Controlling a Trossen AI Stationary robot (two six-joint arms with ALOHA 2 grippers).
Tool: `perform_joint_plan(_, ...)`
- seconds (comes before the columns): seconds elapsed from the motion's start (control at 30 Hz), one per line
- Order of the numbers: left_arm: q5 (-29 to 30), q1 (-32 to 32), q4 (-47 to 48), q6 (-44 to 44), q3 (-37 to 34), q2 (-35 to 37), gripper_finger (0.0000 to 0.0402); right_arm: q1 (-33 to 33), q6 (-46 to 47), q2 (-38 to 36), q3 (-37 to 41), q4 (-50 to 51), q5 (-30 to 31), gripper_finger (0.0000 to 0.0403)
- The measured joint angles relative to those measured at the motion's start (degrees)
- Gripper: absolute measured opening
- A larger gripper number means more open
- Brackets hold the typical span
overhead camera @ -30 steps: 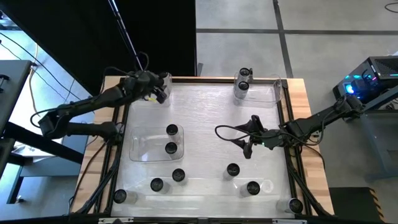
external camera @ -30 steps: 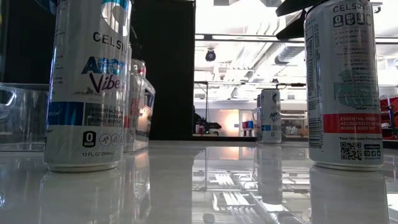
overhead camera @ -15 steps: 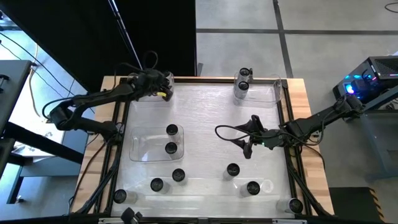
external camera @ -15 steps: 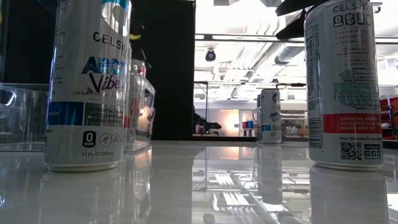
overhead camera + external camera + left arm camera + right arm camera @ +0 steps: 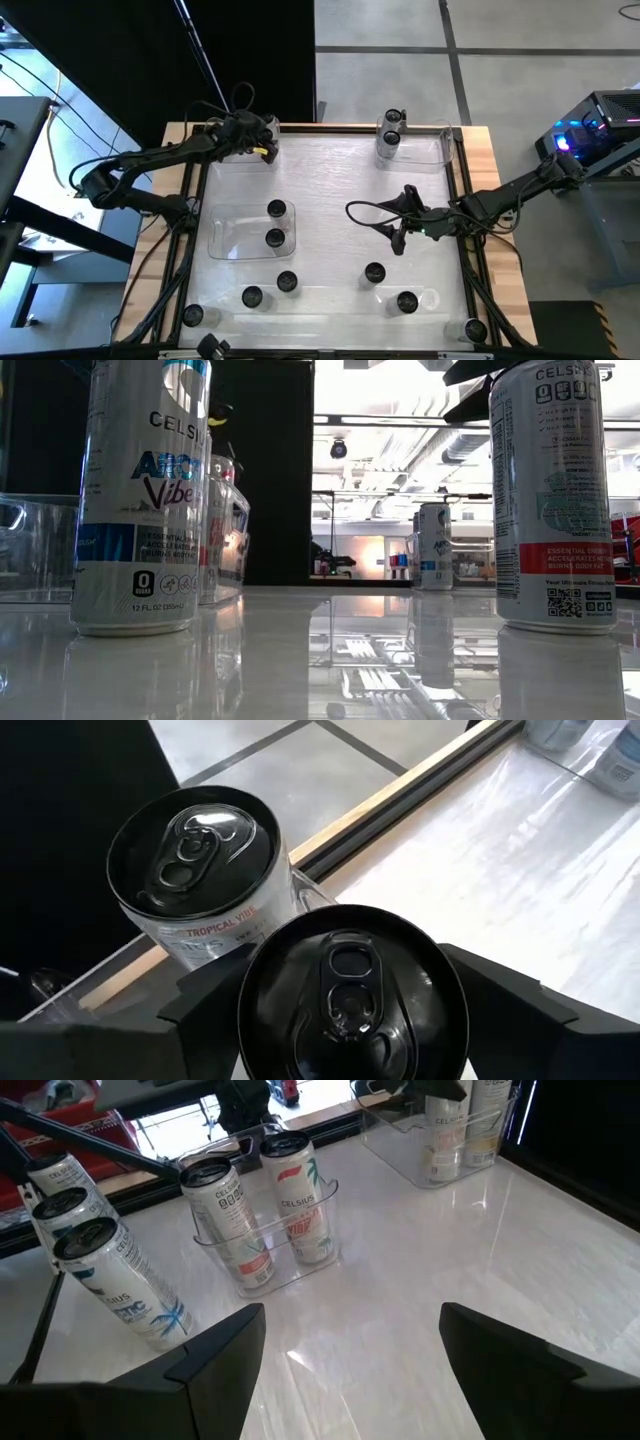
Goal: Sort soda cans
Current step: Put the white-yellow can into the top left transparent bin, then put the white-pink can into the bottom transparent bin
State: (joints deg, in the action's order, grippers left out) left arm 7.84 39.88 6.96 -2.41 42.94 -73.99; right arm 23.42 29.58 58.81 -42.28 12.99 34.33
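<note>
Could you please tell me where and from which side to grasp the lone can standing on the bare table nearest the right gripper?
Take the lone can across its round side wall, just below the rim, probably coming down from above. It stands upright with open table all round, so the jaws can straddle it. The right gripper is open nearby.

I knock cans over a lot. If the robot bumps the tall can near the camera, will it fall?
Probably it could tip: the can is tall on a narrow base. The table looks glossy, so it might slide first. Once down, its round sides would likely roll.
</note>
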Motion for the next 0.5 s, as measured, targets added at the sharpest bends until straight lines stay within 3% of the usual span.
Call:
perform_joint_plan(0.37,-0.1,0.0,-0.2,1.9,0.0,9.5,0.0297,0.0,-1.6,0.0,0.0,-0.9,3.4,0.0296)
perform_joint_plan(0.5,0.0,-1.8,0.5,3.4,0.0,16.0,0.0297,0.0,-4.1,0.0,-2.5,-1.7,0.0,0.0296)
